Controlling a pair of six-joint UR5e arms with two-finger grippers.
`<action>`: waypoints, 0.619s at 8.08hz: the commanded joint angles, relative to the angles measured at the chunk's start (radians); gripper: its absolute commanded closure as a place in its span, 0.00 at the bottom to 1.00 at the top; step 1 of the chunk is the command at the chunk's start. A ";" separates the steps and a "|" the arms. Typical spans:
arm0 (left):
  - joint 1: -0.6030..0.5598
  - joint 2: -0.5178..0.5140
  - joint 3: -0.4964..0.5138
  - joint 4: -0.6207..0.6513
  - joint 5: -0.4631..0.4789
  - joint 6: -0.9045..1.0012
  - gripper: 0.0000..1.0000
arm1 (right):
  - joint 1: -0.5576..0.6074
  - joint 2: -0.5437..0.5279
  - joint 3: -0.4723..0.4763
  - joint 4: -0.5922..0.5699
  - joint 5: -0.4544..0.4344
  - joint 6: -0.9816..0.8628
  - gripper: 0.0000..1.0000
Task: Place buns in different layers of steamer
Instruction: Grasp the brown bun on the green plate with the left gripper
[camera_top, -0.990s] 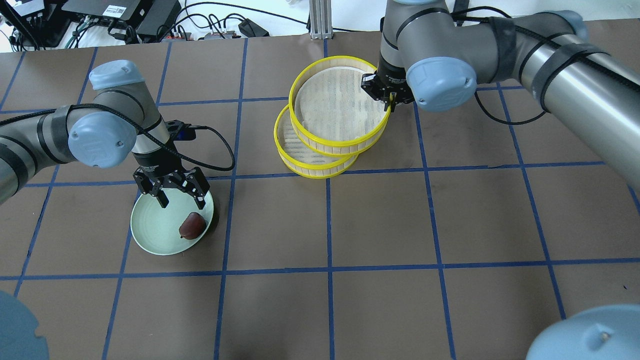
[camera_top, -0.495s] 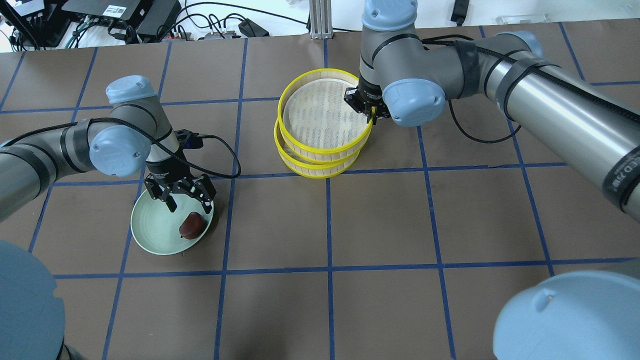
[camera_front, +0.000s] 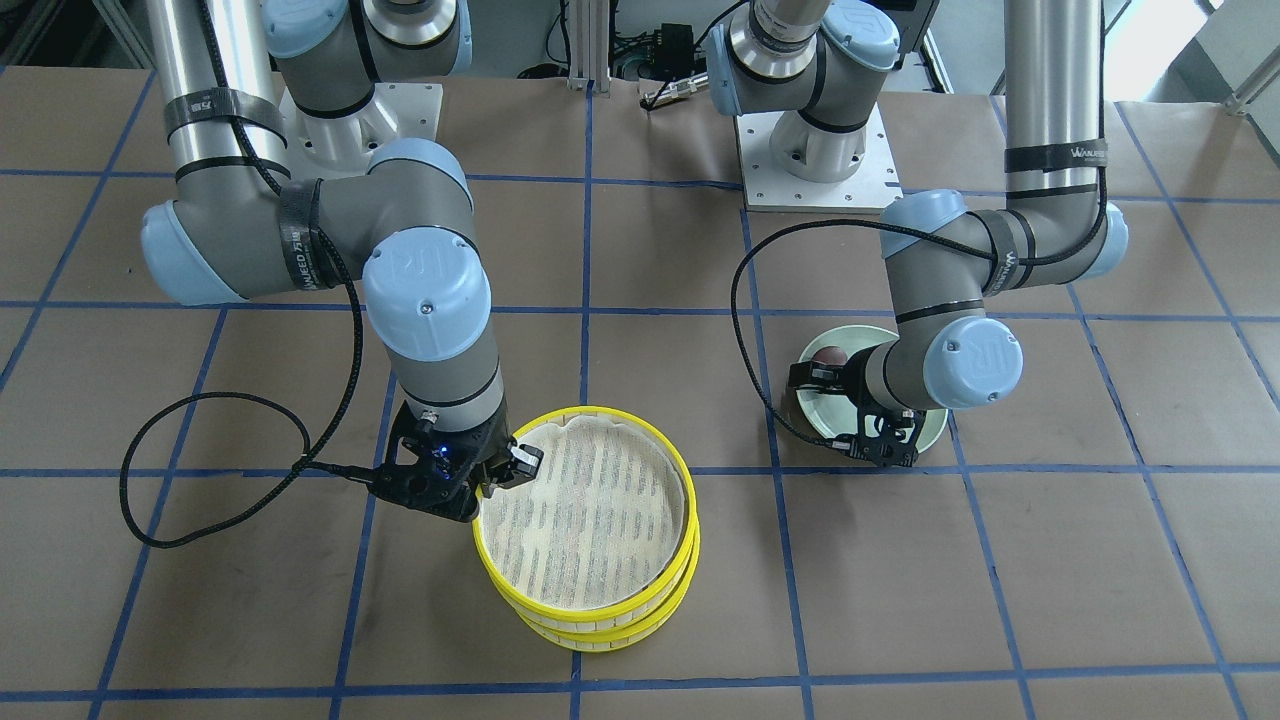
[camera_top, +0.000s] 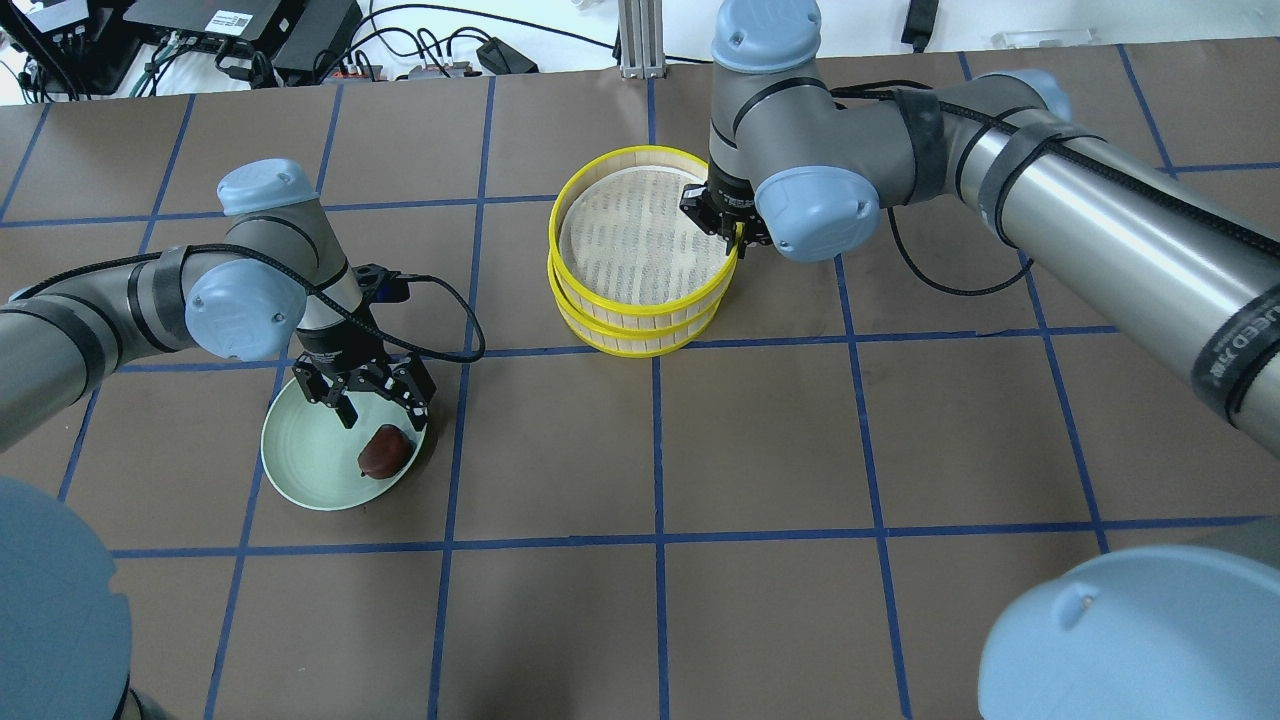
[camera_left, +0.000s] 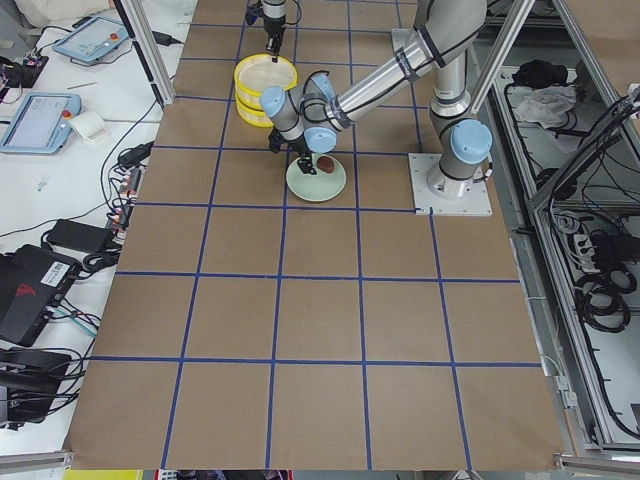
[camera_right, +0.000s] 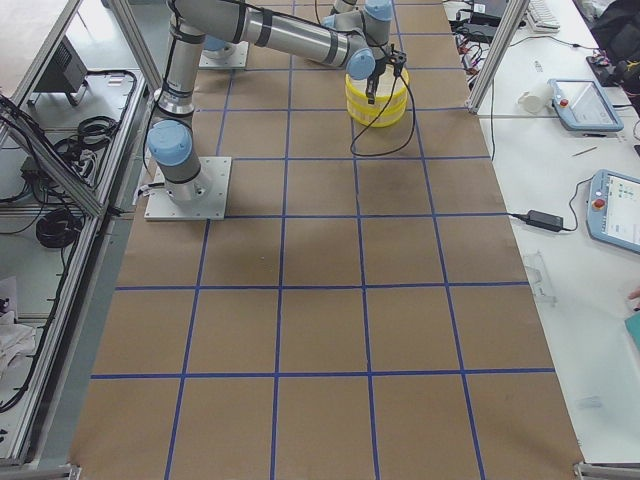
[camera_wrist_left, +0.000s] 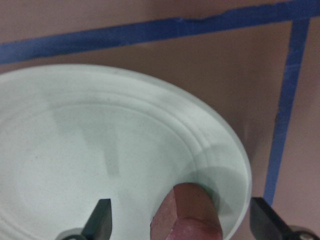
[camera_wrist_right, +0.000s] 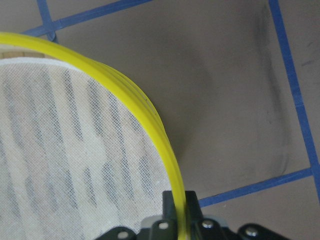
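The steamer is two yellow-rimmed layers with white mesh liners. The top layer (camera_top: 640, 306) sits on the lower layer (camera_top: 640, 349), slightly offset; both show in the front view, top layer (camera_front: 590, 600) over lower (camera_front: 600, 643). My right gripper (camera_top: 738, 236) is shut on the top layer's rim (camera_wrist_right: 150, 120), at its right side. The reddish-brown bun (camera_top: 385, 450) lies on the pale green plate (camera_top: 290, 480). My left gripper (camera_top: 382, 412) is open just above the plate, its fingers either side of the bun (camera_wrist_left: 187, 212). The cream-yellow bun is out of view.
Cables and electronics lie along the table's far edge (camera_top: 250, 40). The left wrist's black cable (camera_top: 450, 320) loops over the table beside the plate. The brown table carries a grid of blue tape lines (camera_top: 657, 450).
My right gripper has carried the top layer leftward until it sits almost squarely over the lower layer. My left gripper has stayed open and shifted a little over the plate, closer to the bun.
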 joint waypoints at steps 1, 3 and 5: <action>0.001 0.024 -0.007 -0.037 0.003 -0.002 0.04 | 0.003 0.013 -0.001 -0.003 -0.006 -0.005 1.00; 0.001 0.024 -0.015 -0.037 0.033 -0.002 0.30 | 0.003 0.015 -0.001 -0.003 -0.006 0.006 1.00; 0.001 0.022 -0.015 -0.037 0.036 -0.002 0.30 | 0.003 0.009 -0.003 -0.003 -0.001 0.007 1.00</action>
